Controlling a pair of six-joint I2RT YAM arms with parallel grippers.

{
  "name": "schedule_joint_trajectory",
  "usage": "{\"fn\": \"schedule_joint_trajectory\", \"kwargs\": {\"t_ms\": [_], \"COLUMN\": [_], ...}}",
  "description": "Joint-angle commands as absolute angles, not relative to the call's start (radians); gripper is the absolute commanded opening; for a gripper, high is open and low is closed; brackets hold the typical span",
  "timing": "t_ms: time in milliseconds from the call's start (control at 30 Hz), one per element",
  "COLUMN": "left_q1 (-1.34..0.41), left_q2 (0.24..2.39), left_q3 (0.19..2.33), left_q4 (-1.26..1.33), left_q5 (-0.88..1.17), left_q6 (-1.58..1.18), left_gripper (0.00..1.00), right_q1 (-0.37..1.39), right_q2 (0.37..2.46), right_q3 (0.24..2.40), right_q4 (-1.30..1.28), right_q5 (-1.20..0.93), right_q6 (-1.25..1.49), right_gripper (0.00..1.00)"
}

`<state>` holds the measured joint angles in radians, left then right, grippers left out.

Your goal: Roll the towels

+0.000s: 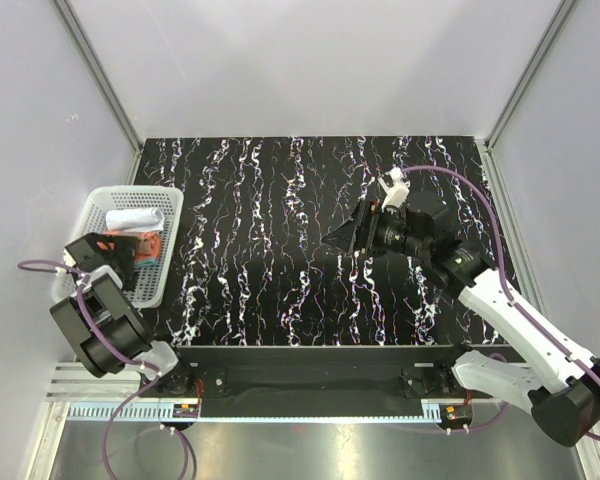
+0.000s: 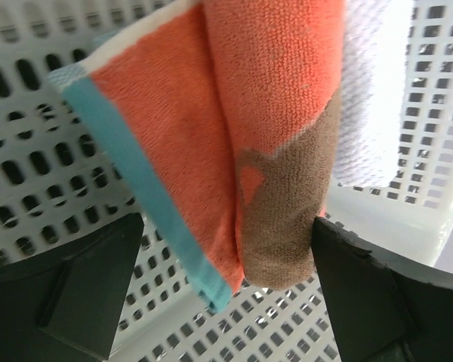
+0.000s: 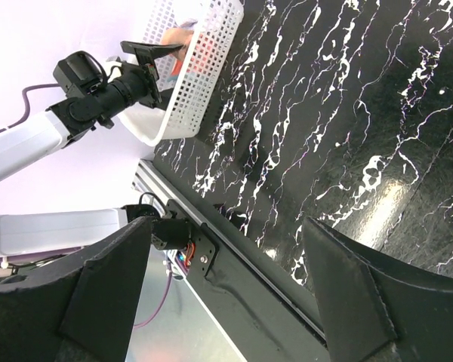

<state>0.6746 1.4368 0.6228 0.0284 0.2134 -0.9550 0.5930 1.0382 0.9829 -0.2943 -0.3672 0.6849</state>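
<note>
Both towels lie in the white basket (image 1: 170,240) at the table's left. The orange towel (image 2: 279,151), with a brown patch and a teal edge, is rolled up and lies between the wide-apart jaws of my left gripper (image 2: 226,234). Its brown end sits against the right finger (image 2: 377,294), and a gap separates it from the left finger. The white towel (image 2: 370,98) lies beside it, also visible from above (image 1: 135,218). My left gripper (image 1: 128,252) reaches down into the basket. My right gripper (image 1: 348,236) hangs open and empty above the table's right-middle.
The basket (image 3: 204,68) stands at the left edge of the black marbled table (image 1: 300,250), close to the left wall. The right wrist view looks across the table's front rail (image 3: 234,256) toward the left arm (image 3: 98,98).
</note>
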Motion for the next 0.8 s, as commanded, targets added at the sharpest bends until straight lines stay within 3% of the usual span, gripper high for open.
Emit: {"fn": "schedule_joint_trajectory", "kwargs": {"t_ms": [0,767], "left_q1": [0.696,0.7], "left_q2": [1.391,1.01], "left_q3": [0.681,0.716], "left_q4": [-0.087,-0.334], "left_q5": [0.222,0.382], "left_q6": [-0.899,-0.718], "left_gripper": [0.99,0.99], "right_q1": [0.594,0.595], "right_q2": [1.003,0.976], "right_q3": [0.988,0.966], "right_q4": [-0.31,-0.327], "right_q5": [-0.365,-0.351], "right_q6": [0.672,0.646], "right_gripper": [0.88,0.89]}}
